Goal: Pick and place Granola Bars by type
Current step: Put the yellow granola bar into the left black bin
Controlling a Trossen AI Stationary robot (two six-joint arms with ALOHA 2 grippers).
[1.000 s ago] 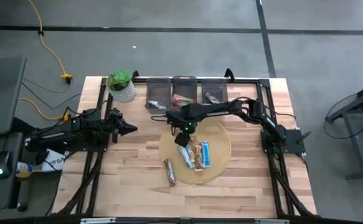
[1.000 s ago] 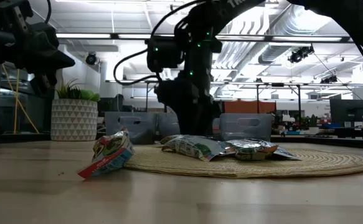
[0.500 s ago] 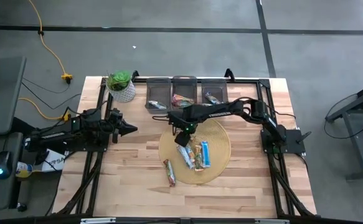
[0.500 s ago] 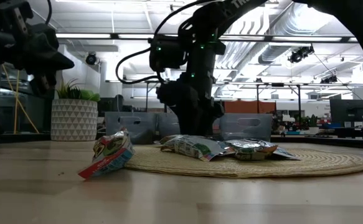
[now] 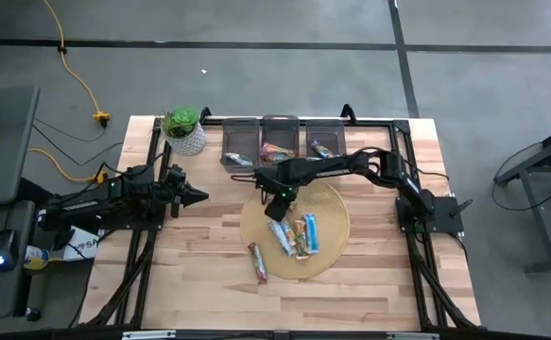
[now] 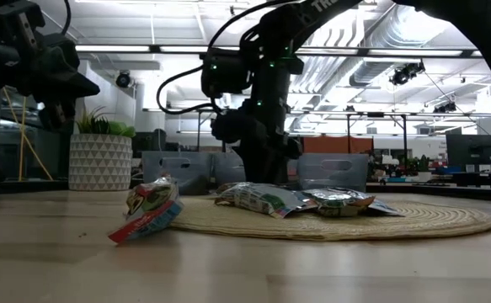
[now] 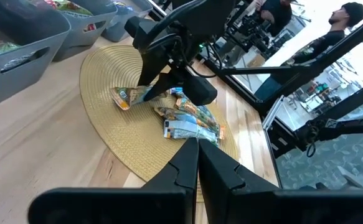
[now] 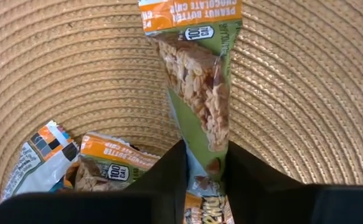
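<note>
Right now R pincer [image 8: 201, 186] narrowly parted, fingers [image 8: 162, 180] clamped on granola bar [image 8: 197, 93] above woven mat [image 8: 306, 93].

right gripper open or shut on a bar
Shut on a granola bar: the right gripper has its fingers pressed on both sides of the green wrapper's end, above the woven mat.

Your right arm reaches across from the table's right side, elbow bent, its wrist pointing down. Its gripper [image 5: 277, 204] has both fingers [image 8: 162, 180] pinched on a bar [image 8: 197, 93] (the wrist view shows the wrapper between them). Your left arm waits at the table's left edge, gripper [image 5: 199, 196] fingers pressed together, held above the tabletop.
</note>
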